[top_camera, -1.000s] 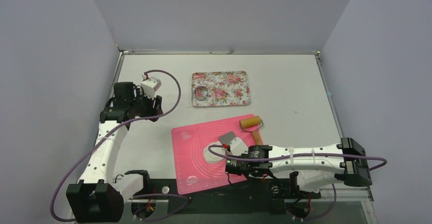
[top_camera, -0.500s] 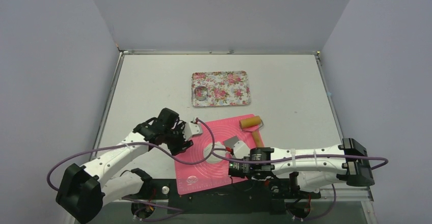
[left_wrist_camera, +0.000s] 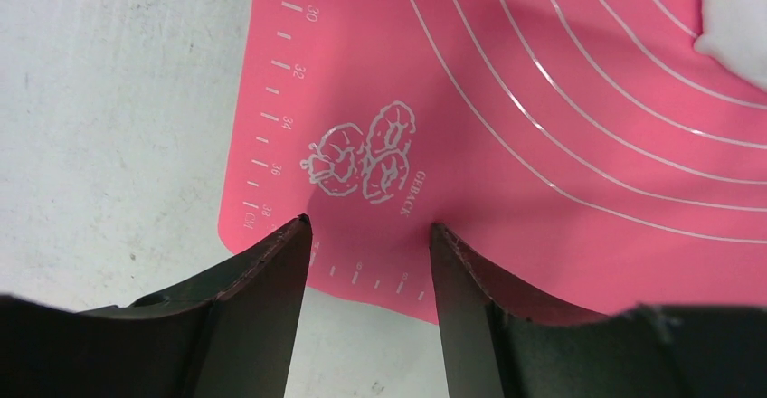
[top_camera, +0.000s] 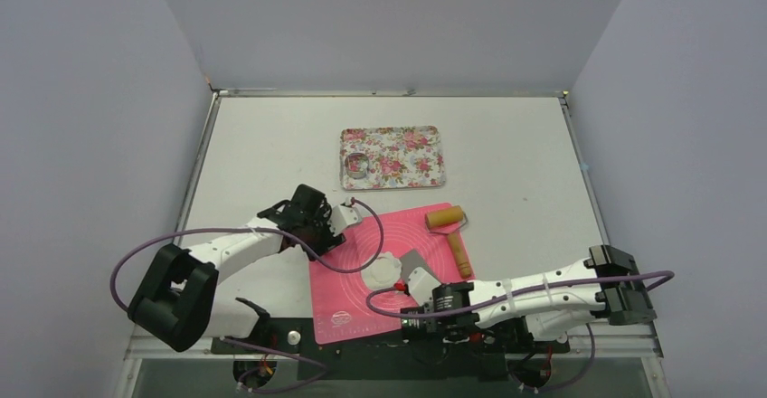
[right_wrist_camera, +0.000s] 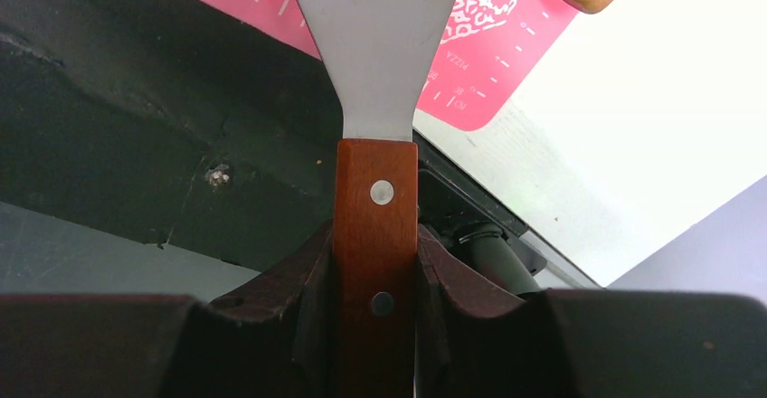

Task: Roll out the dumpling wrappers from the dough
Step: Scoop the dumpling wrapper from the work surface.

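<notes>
the dough (top_camera: 382,270), a flattened white roundish patch, lies near the middle of the pink mat (top_camera: 353,303); in the left wrist view only its edge shows, at the 2 o'clock corner of the frame; the left gripper (left_wrist_camera: 369,235) hangs low over the mat's 10 o'clock corner, well apart from the dough, its two dark fingers (left_wrist_camera: 271,298) spread with nothing between them but the printed mat and a strip of table (top_camera: 506,145); the right gripper (right_wrist_camera: 375,244) is pinched onto the wooden handle of a scraper (right_wrist_camera: 375,45), the fingers pressed flat against both sides of the handle; from above, the scraper's metal blade sits at 3 o'clock of the dough, just beside it, and whether the two touch i cannot tell; a wooden rolling pin (top_camera: 449,226) lies at the mat's 2 o'clock corner, roller at the far end, handle pointing toward 5 o'clock along the mat's right edge; a floral tray (top_camera: 402,158) rests on the table at 12 o'clock of the mat, apart from it, with a metal ring (top_camera: 357,165) at its 9 o'clock end
</notes>
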Motion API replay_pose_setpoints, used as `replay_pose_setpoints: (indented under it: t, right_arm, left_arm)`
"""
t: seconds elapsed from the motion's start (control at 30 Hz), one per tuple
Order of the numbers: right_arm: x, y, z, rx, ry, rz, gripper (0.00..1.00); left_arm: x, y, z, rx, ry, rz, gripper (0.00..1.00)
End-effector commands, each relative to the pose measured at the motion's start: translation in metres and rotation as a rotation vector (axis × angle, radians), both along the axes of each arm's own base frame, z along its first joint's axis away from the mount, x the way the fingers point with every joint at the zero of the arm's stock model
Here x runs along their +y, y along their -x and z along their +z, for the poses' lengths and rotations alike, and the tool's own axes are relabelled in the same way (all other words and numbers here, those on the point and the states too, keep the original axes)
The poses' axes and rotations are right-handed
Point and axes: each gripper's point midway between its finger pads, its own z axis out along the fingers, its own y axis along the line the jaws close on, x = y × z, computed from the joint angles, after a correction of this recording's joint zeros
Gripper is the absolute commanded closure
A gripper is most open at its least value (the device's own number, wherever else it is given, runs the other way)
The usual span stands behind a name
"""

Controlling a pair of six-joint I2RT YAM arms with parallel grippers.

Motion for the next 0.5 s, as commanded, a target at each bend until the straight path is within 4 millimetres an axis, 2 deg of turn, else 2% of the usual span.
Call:
replay_pose_setpoints:
  t: [0.0,0.3,0.47]
  right_arm:
    - [0.018,0.005,0.012,-0.042,-0.037,0.066,1.0]
    - [0.03,0.003,0.022,-0.079,-0.132,0.047,1.0]
    - [0.05,-0.005,0.021,-0.12,-0.14,0.078,1.0]
  left_arm:
    - [0.012,-0.014,-0.015,-0.029,-0.065,0.022,0.52]
    - [0.015,-0.015,-0.015,-0.034,-0.074,0.026,0.52]
    - [0.014,-0.017,-0.011,-0.036,-0.067,0.032,0.52]
